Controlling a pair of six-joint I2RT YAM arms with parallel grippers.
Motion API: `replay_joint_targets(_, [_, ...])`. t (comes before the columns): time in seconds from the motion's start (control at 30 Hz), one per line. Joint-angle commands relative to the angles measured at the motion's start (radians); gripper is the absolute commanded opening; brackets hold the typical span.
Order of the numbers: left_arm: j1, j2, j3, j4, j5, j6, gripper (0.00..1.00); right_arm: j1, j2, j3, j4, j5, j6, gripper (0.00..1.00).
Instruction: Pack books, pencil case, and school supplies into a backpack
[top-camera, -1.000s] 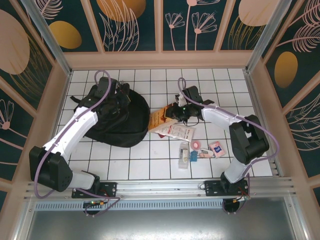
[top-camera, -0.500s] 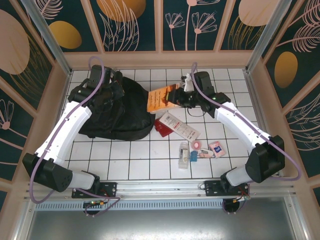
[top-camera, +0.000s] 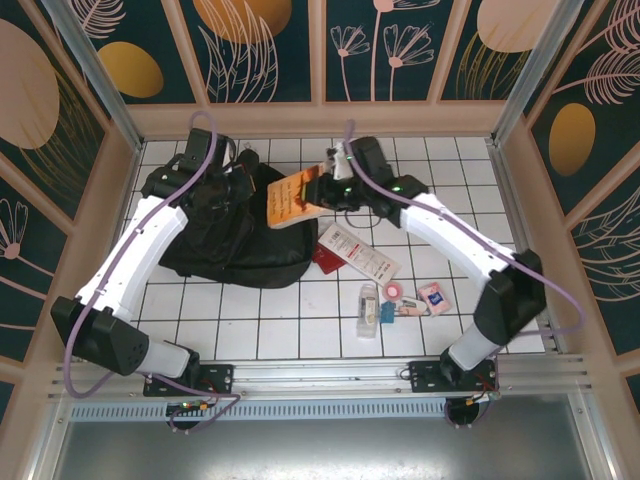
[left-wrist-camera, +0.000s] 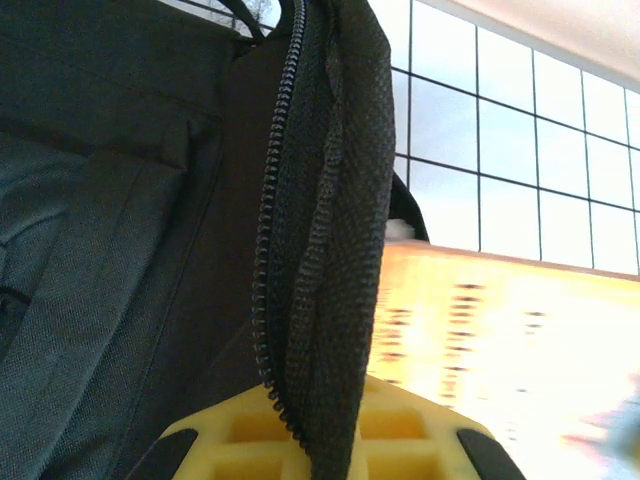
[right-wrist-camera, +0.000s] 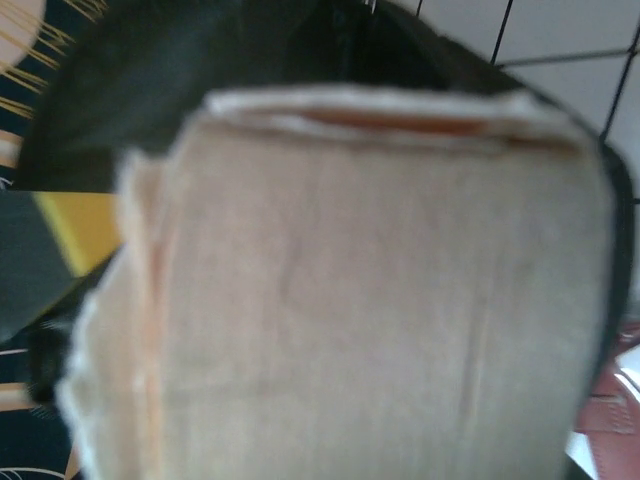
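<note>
Orange book (top-camera: 292, 198), clamped at its right end in the right gripper (top-camera: 323, 190), hangs at the right edge of the backpack (top-camera: 230, 245), its long axis pointing left toward the opening. Left gripper (top-camera: 233, 188), closed on the zip flap (left-wrist-camera: 320, 280), holds the mouth open. Insertion would likely run leftward.

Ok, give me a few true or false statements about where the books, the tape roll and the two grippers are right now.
1. The right gripper holds the orange book at the edge of the backpack. True.
2. The white book is inside the backpack. False: it lies on the table, right of the backpack.
3. The left gripper is shut on the backpack's zip edge. True.
4. The pink tape roll sits on the backpack. False: it lies on the table next to the blue-and-white card.
</note>
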Motion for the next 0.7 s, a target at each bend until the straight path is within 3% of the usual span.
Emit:
replay_joint_targets(0.0, [0.0, 0.018, 0.053, 0.036, 0.057, 0.019, 0.0, 0.035, 0.114, 0.049, 0.104, 0.005, 0.08, 0.0])
replay_joint_targets(0.43, [0.002, 0.038, -0.015, 0.157, 0.211, -0.186, 0.0, 0.047, 0.429, 0.081, 0.629, -0.15, 0.434, 0.0])
replay_joint_targets(0.67, [0.034, 0.042, 0.041, 0.095, 0.214, -0.15, 0.0, 0.062, 0.352, 0.126, 0.274, -0.022, 0.244, 0.0])
